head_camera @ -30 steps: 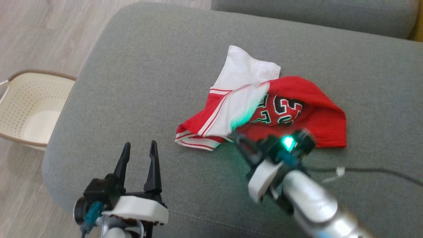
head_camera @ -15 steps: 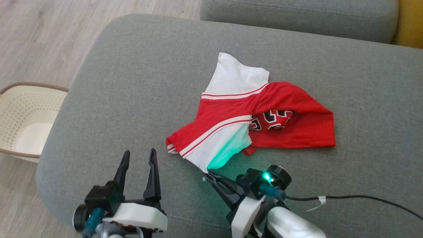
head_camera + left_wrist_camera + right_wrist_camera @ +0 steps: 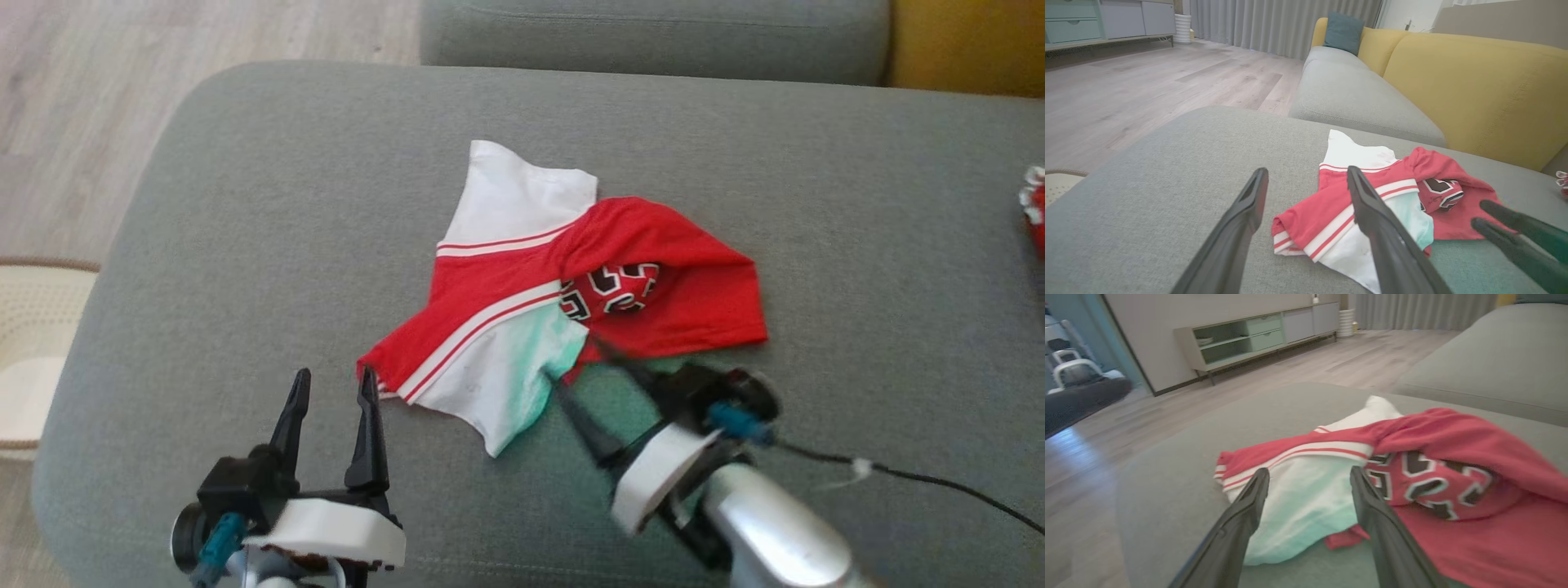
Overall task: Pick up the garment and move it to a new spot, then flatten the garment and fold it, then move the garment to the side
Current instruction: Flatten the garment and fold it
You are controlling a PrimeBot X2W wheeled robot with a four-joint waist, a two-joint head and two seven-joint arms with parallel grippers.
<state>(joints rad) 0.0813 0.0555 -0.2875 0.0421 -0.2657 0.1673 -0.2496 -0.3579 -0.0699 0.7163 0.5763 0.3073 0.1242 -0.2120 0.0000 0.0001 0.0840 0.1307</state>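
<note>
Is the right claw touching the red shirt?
Cannot tell. In the head view the right gripper is blurred at the edge of the shirt; neither gap nor contact shows.

Black fingers (image 3: 292, 412), white housings (image 3: 339, 531), silver forearm (image 3: 775, 531)

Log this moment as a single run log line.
jersey: red-white, crumpled on grey cushion | left gripper: open, empty, near jersey's corner | right gripper: open at jersey's near edge, holding nothing

Grey sofa seat (image 3: 245, 204) — cream perforated basket (image 3: 33, 314) on wood floor (image 3: 82, 98) at left. Yellow backrest (image 3: 1474, 81), teal cushion (image 3: 1345, 26) behind. Sideboard (image 3: 1257, 335) along far wall — curtains (image 3: 1412, 310) beside.
</note>
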